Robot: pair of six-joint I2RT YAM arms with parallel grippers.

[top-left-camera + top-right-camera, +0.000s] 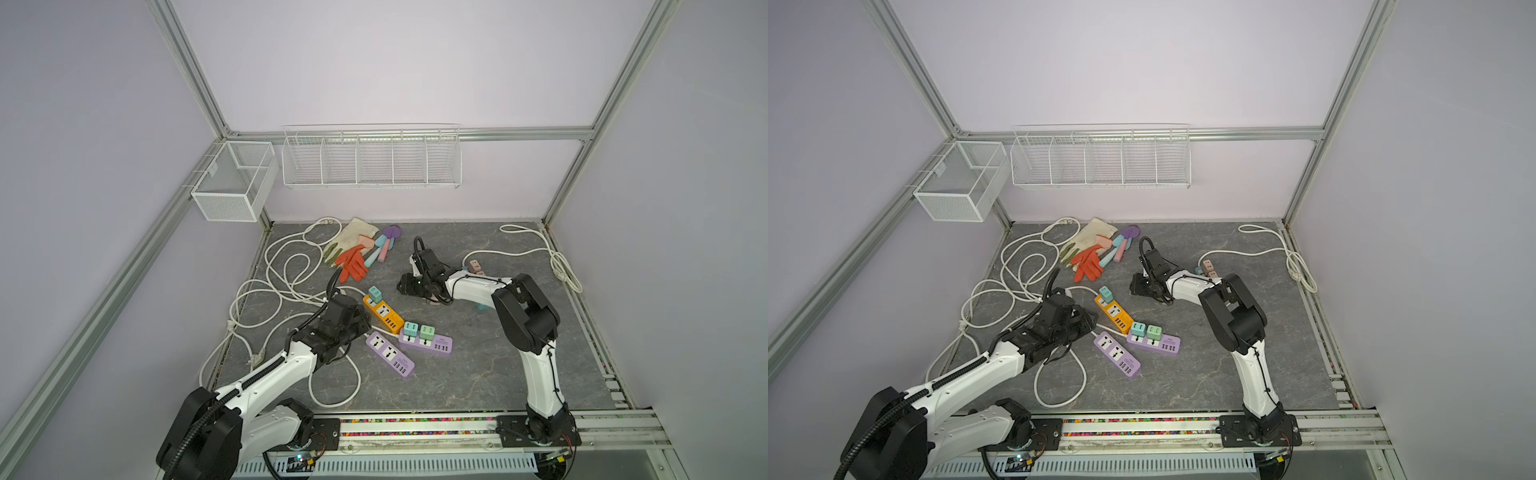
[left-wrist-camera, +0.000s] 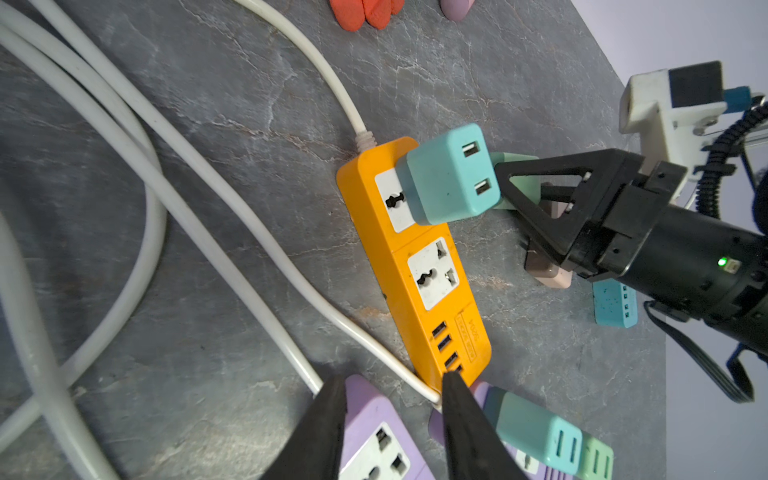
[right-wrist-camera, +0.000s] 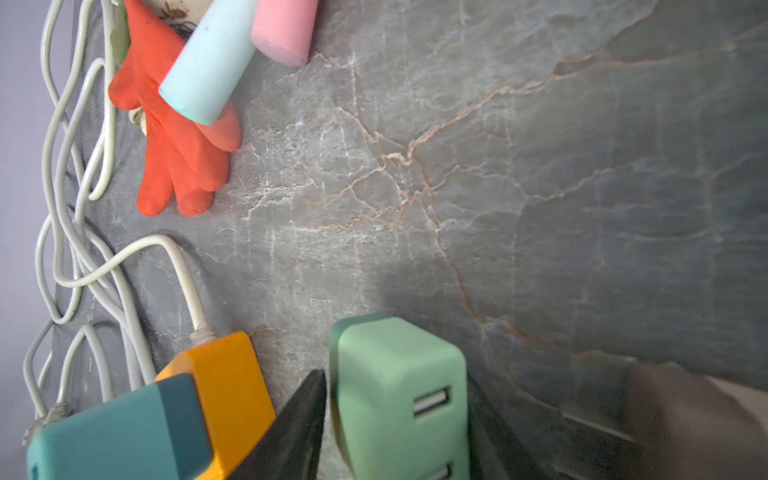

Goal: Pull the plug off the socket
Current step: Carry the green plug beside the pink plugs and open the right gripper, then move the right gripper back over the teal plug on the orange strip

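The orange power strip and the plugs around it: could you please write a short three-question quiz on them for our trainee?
1. True or false: the orange power strip has no plug in it.
2. Multiple choice: which does the right pincer straddle? A) mint-green plug B) red plug C) black plug
3. Fill in: the seated plug on that strip is ____ in colour.
Key: 1 false; 2 A; 3 teal.
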